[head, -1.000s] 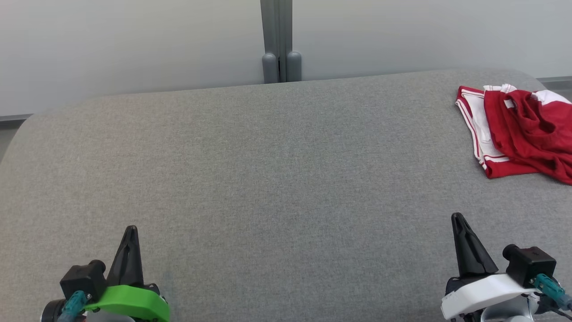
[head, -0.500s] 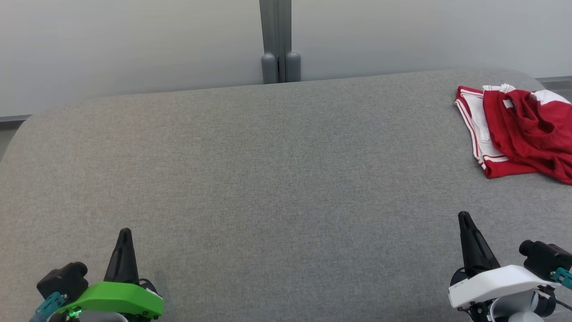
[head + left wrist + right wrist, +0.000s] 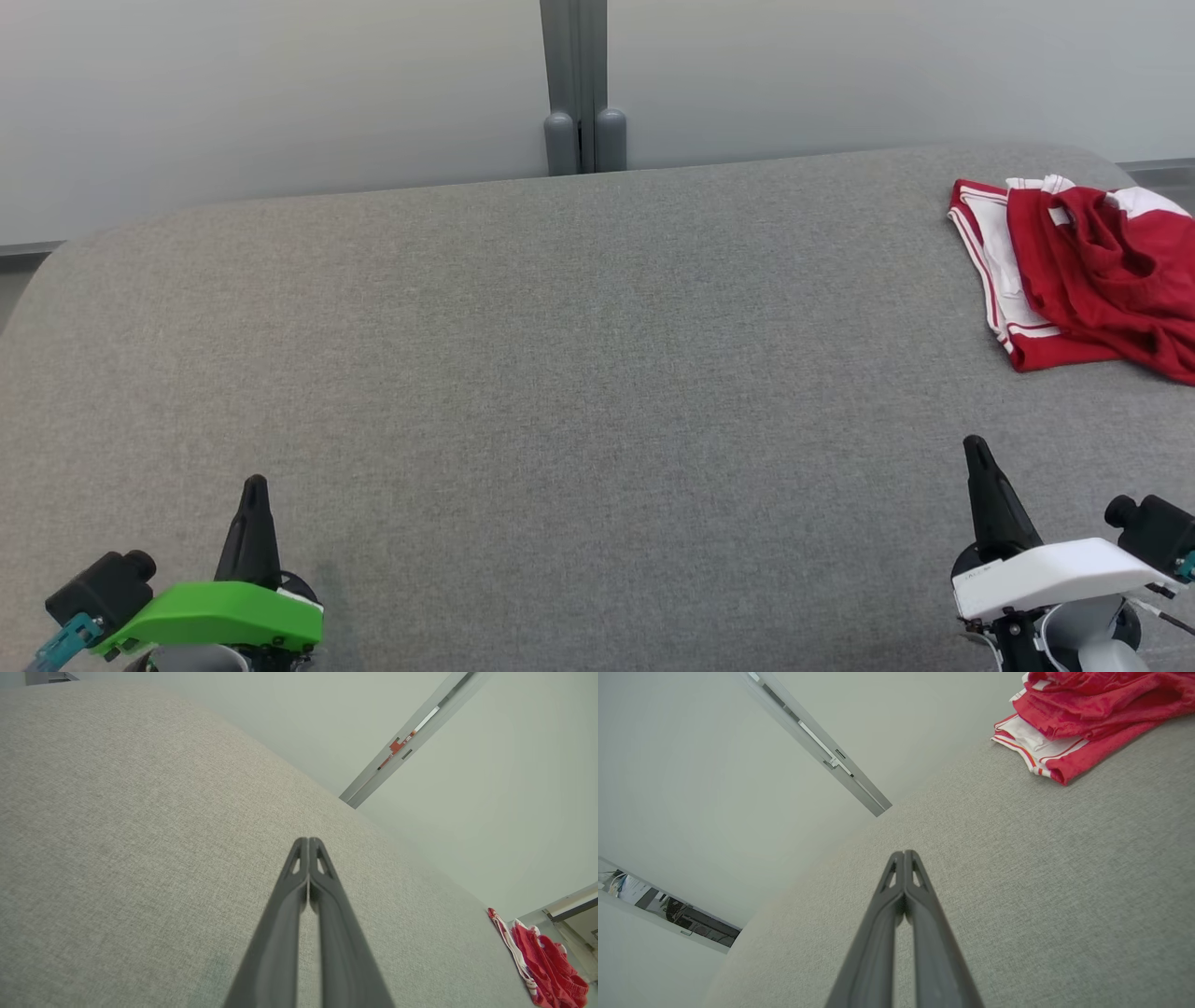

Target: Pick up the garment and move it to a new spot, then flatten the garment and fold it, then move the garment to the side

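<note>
The garment is red with white panels and stripes, and it lies bunched and roughly folded at the far right of the grey padded surface. It also shows as the garment at the lower right of the left wrist view and the garment at the top right of the right wrist view. My left gripper stands low at the near left, shut and empty, well away from the cloth. My right gripper is shut and empty too, at the near right, short of the garment's near edge.
A pale wall runs behind the surface, with a grey vertical post at its middle. The surface curves down at its far edge and at its left corner.
Both grippers have turned mostly in place and shifted a little outward: the left slightly to the left, the right slightly to the right. The garment has not moved.
</note>
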You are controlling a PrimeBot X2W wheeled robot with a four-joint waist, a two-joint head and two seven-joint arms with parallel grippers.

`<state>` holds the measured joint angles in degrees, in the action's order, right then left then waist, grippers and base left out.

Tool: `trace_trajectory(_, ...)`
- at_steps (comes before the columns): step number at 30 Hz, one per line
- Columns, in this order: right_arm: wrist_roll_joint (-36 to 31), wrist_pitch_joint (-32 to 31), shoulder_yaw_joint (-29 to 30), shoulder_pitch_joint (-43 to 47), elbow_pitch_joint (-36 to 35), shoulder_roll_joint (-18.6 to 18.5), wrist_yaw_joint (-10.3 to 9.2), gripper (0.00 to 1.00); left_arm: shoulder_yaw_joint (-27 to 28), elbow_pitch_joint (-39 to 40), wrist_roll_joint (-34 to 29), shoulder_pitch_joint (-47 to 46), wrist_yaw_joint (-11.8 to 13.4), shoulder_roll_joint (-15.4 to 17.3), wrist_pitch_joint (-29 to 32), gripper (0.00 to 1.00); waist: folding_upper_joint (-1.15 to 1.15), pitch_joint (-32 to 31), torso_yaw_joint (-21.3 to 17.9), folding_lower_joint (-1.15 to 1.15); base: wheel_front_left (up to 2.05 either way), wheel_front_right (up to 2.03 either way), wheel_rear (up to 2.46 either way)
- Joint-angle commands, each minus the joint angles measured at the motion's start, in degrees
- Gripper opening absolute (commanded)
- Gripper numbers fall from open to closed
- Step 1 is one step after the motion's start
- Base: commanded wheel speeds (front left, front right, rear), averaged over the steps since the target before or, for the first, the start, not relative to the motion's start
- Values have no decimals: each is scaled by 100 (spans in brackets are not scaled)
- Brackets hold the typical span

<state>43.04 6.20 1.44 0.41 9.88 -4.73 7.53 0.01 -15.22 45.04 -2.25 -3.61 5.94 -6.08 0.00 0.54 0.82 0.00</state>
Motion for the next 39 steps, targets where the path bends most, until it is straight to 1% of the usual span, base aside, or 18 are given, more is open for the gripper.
trace_trajectory(1,224,-47,36,-169,-40,-14,-1,0,61,81,207,-189,-47,1,37,0,0,0,-1,0,0,0,0)
trace_trajectory(20,1590,-368,138,-315,85,15,-3,0,235,98,1494,-266,-150,-82,389,0,0,-8,-18,0,0,0,0)
trace_trajectory(39,2718,-648,235,-446,191,51,-4,0,378,112,2565,-326,-233,-159,683,0,0,-15,-35,0,0,0,0)
